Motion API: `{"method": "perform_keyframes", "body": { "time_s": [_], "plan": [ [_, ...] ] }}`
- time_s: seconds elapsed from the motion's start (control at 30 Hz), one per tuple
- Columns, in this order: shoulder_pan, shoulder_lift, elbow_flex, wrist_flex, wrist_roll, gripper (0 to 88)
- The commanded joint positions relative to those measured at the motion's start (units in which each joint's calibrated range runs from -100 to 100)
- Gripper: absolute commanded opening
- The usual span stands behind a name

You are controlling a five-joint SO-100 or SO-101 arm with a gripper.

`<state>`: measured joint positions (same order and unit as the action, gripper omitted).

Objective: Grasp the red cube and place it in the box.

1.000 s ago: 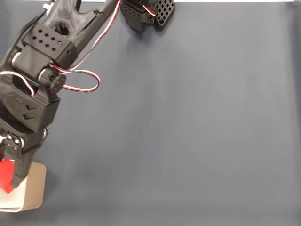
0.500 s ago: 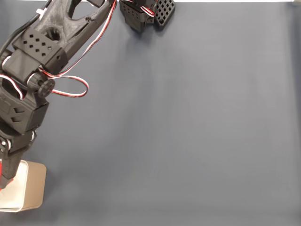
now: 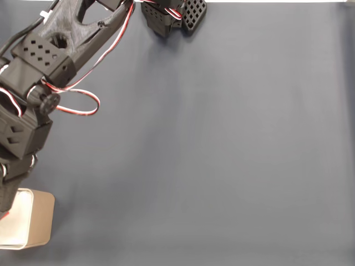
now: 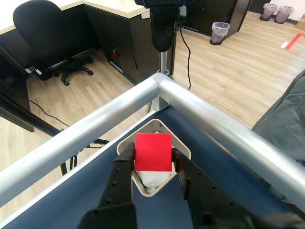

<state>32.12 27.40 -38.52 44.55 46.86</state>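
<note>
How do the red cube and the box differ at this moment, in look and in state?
In the wrist view, the red cube is bright red, solid and sharp-edged; the box is pale, hollow, with rounded corners and a white inside. The cube is smaller than the box's opening. The cube is clamped between the fingers of the gripper above the box, while the box rests on the blue table at its corner. Both lie on the gripper's line.

I'm in an office: black swivel chair [image 4: 45, 28], dark desks with pale tops [image 4: 125, 8], wood-look floor [image 4: 224, 67], waste bins [image 4: 220, 32] along the far cabinets.
</note>
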Motion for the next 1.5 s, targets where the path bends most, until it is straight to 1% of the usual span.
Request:
{"method": "perform_keyframes", "body": {
  "time_s": [0.0,0.43,0.5,0.53,0.6,0.63,0.7,0.8,0.83,0.97,1.47],
  "plan": [
    [0.26,-0.97,-2.72,-0.29,0.0,1.3],
    [-0.02,-0.8,-3.09,-0.45,0.34,1.6],
    [-0.09,-0.8,-3.18,-0.45,0.39,2.9],
    [-0.09,-0.8,-3.18,-0.53,0.2,6.0],
    [-0.09,-0.88,-3.27,-0.37,0.05,16.5],
    [-0.16,-0.88,-3.27,0.61,0.98,22.3],
    [-0.16,-0.97,-3.18,3.65,2.78,29.8],
    [-0.02,-1.4,-3.27,3.73,1.9,43.3],
    [0.05,-1.49,-3.36,3.48,2.05,46.9],
    [0.26,-1.66,-3.91,3.48,2.74,55.2],
    [0.26,-1.75,-3.91,3.07,1.9,56.3]
  ]
}}
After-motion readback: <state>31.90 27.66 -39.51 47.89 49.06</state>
